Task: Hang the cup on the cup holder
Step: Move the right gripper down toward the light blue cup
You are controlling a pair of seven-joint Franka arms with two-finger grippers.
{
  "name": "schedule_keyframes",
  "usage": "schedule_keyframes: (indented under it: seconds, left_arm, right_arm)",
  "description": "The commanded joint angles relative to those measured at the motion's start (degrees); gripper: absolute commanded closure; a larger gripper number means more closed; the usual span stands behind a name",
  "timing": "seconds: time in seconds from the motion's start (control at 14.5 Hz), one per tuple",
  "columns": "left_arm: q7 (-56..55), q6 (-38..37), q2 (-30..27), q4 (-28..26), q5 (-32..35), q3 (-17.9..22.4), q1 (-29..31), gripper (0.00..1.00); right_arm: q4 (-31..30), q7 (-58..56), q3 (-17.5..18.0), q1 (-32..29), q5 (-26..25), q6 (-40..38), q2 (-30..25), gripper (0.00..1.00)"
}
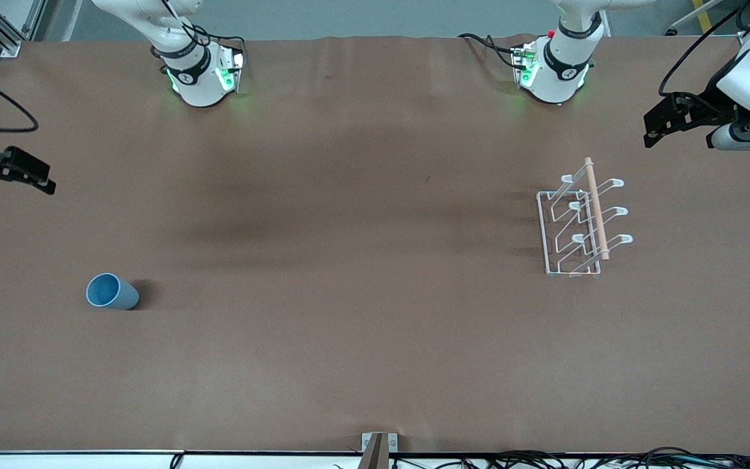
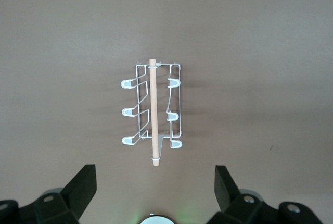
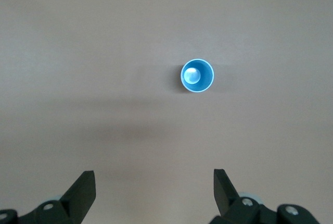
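Cup: I am looking at the cup (image 1: 112, 291) standing upright, mouth up, on the table (image 1: 349, 326) toward the right arm's end, nearer to the front camera than the cup holder and well apart from it.
Cup holder: the cup holder (image 1: 582, 220) is sitting toward the left arm's end, its wooden rod (image 1: 596, 208) lying along the top, prongs (image 1: 616, 212) angling out to both sides.
Right gripper: I am holding the right gripper (image 1: 13, 170) up at its end of the table, jaws spread wide and gripping nothing; its wrist view is looking straight down into the cup (image 3: 197, 75).
Left gripper: the left gripper (image 1: 665, 124) is waiting above its own table end, jaws likewise apart and empty, the holder (image 2: 152, 107) centred in its wrist view.
Handling: I am judging the cup light, stiff and thin-walled, probably plastic; the matte skin should not be slippery, though I cannot be sure from this height.
Hold: I am planning to pinch across the tapered wall below the rim, gently, since a light tumbler tips easily.
Risk: the wire holder looks light too, so it may be shifting if nudged.
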Motion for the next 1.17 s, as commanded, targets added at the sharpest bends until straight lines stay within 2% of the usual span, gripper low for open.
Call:
schedule_keyframes:
  seconds: [0.0, 0.41, 0.76, 1.11]
  left_arm:
    - [0.90, 0.00, 0.88, 1.45, -0.13, -0.18, -0.12, 0.00]
    - [0.98, 0.00, 0.88, 1.45, -0.48, -0.35, -0.47, 0.00]
    - [0.90, 0.00, 0.88, 1.45, -0.57, -0.35, -0.47, 0.00]
    - [0.81, 0.00, 0.97, 1.45, -0.57, -0.35, -0.65, 0.00]
  right_arm:
    - [-3.39, -0.92, 0.42, -1.90, 0.92, 5.57, 3.01, 0.00]
    - [-4.11, -6.54, 0.50, -6.99, 0.74, 14.02, 12.59, 0.00]
    - [-4.37, -6.99, 0.50, -8.40, 0.74, 20.35, 20.06, 0.00]
    - [-10.42, -6.90, 0.50, -7.97, 0.74, 30.71, 22.62, 0.00]
